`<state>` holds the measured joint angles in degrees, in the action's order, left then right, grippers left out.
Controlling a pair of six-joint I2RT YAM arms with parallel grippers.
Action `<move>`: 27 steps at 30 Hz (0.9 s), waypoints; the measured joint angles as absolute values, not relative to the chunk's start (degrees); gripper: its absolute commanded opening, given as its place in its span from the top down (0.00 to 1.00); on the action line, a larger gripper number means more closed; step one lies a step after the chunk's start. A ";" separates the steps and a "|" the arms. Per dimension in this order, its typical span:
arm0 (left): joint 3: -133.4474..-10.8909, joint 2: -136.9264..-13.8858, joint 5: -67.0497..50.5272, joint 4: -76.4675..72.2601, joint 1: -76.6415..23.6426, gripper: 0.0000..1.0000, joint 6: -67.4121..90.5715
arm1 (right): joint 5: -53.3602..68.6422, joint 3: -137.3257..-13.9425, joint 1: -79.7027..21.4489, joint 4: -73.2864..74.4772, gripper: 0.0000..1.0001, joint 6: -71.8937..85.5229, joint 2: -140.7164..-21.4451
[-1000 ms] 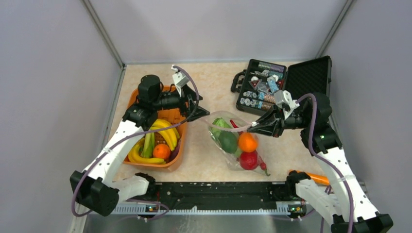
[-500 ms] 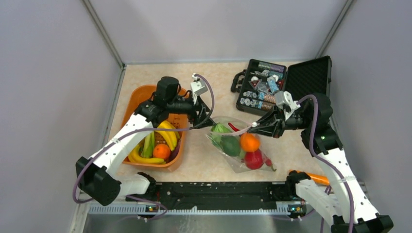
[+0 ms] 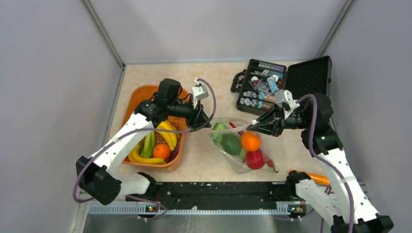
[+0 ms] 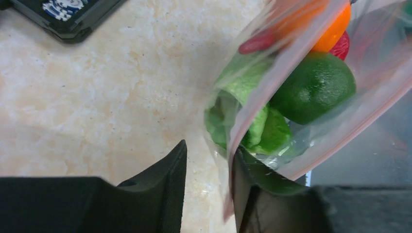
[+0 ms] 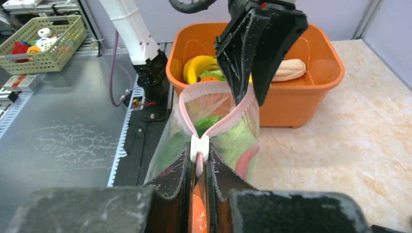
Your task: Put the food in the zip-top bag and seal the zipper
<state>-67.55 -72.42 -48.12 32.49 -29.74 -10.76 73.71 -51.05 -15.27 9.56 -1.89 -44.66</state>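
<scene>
The clear zip-top bag [image 3: 238,148] hangs above mid-table with food inside: a green fruit [image 4: 313,87], an orange [image 3: 250,141] and a red piece [image 3: 254,158]. My right gripper [image 5: 199,156] is shut on the pink zipper [image 5: 182,104], just behind its white slider [image 5: 199,148]. My left gripper [image 4: 210,150] stands open at the bag's left mouth end. The zipper strip [image 4: 230,194] hangs between its jaws, against the right finger, with a gap to the other. More food, bananas [image 3: 166,132] and an orange [image 3: 161,151], sits in the orange tub [image 3: 141,94].
An open black case [image 3: 311,73] of small packets stands at the back right. An orange object [image 3: 313,178] lies by the right arm's base. A black rail [image 3: 218,191] runs along the near edge. Grey walls close in both sides.
My left arm came down a little at the bag's left mouth end, and its jaws narrowed around the strip. The bag shifted slightly. The right gripper kept its hold.
</scene>
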 measured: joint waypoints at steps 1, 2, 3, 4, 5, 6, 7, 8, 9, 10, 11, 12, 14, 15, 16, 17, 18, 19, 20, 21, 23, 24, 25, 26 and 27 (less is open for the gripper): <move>-67.55 -72.55 -48.38 32.99 -29.74 0.82 -10.94 | 73.17 -51.05 -15.27 9.37 1.00 -1.83 -44.64; -67.55 -72.66 -48.56 33.41 -29.74 0.88 -11.03 | 72.62 -51.05 -15.27 9.28 1.00 -1.74 -44.64; -67.55 -72.75 -48.64 33.71 -29.78 0.94 -11.20 | 72.01 -51.03 -15.27 9.21 1.00 -1.72 -44.66; -67.55 -72.77 -48.80 33.87 -29.80 1.00 -11.42 | 71.44 -51.03 -15.27 9.08 1.00 -1.65 -44.66; -67.57 -72.79 -49.01 33.95 -29.80 1.00 -11.55 | 70.87 -51.00 -15.27 8.99 1.00 -1.56 -44.66; -67.64 -72.82 -49.39 34.06 -29.80 1.00 -11.84 | 70.28 -51.00 -15.27 8.93 1.00 -1.50 -44.66; -67.72 -72.90 -49.74 34.15 -29.80 1.00 -11.94 | 69.58 -50.98 -15.27 8.86 1.00 -1.48 -44.66; -67.85 -72.97 -50.02 34.24 -29.80 1.00 -11.99 | 68.86 -50.98 -15.27 8.78 1.00 -1.48 -44.64; -67.96 -73.03 -50.11 34.28 -29.80 1.00 -11.94 | 68.29 -50.98 -15.27 8.62 1.00 -1.48 -44.64; -68.14 -73.03 -50.09 34.28 -29.80 1.00 -11.90 | 67.68 -50.94 -15.27 8.49 1.00 -1.48 -44.64; -68.29 -73.03 -50.09 34.26 -29.80 1.00 -11.84 | 67.24 -50.74 -15.27 8.14 1.00 -1.48 -44.60; -68.60 -73.03 -50.09 34.24 -29.80 1.00 -11.62 | 66.81 -50.43 -15.27 7.90 1.00 -1.50 -44.47; -69.54 -73.03 -50.02 34.13 -29.80 1.00 -10.94 | 65.60 -48.99 -15.27 7.05 1.00 -1.54 -43.83; -70.48 -73.03 -49.91 34.33 -29.80 1.00 -10.63 | 65.12 -48.21 -15.27 6.74 1.00 -1.61 -43.44; -71.44 -73.03 -49.74 34.50 -29.80 1.00 -10.52 | 64.60 -47.51 -15.27 6.57 1.00 -1.76 -43.07; -73.28 -73.03 -49.17 35.24 -29.80 1.00 -10.39 | 63.86 -46.57 -15.27 6.26 1.00 -2.00 -42.50; -75.42 -73.03 -48.47 36.01 -29.80 1.00 -10.35 | 62.98 -45.67 -15.27 5.50 1.00 -2.09 -41.93; -78.08 -73.03 -47.88 36.95 -29.80 1.00 -10.24 | 62.28 -44.88 -15.27 4.67 1.00 -2.13 -41.36; -80.66 -73.03 -47.33 37.58 -29.80 1.00 -10.13 | 61.17 -43.57 -15.27 2.94 1.00 -2.04 -40.36; -83.24 -73.01 -46.81 37.91 -29.80 1.00 -9.96 | 60.05 -42.19 -15.27 1.19 1.00 -1.89 -39.35; -88.12 -72.86 -46.30 38.09 -29.80 1.00 -9.37 | 57.36 -38.72 -15.27 -3.31 1.00 -1.08 -37.10; -89.43 -72.60 -46.19 37.95 -29.80 1.00 -9.10 | 55.70 -36.67 -15.27 -5.65 1.00 -0.51 -36.18; -90.08 -72.14 -46.17 37.60 -29.80 1.00 -8.95 | 54.11 -34.63 -15.27 -8.05 1.00 -0.01 -35.35; -90.06 -71.66 -46.17 37.60 -29.80 1.00 -8.73 | 51.92 -31.51 -15.27 -11.73 1.00 0.82 -34.54; -89.58 -71.48 -46.24 37.56 -29.98 1.00 -8.32 | 50.46 -29.39 -15.29 -14.41 1.00 1.61 -34.54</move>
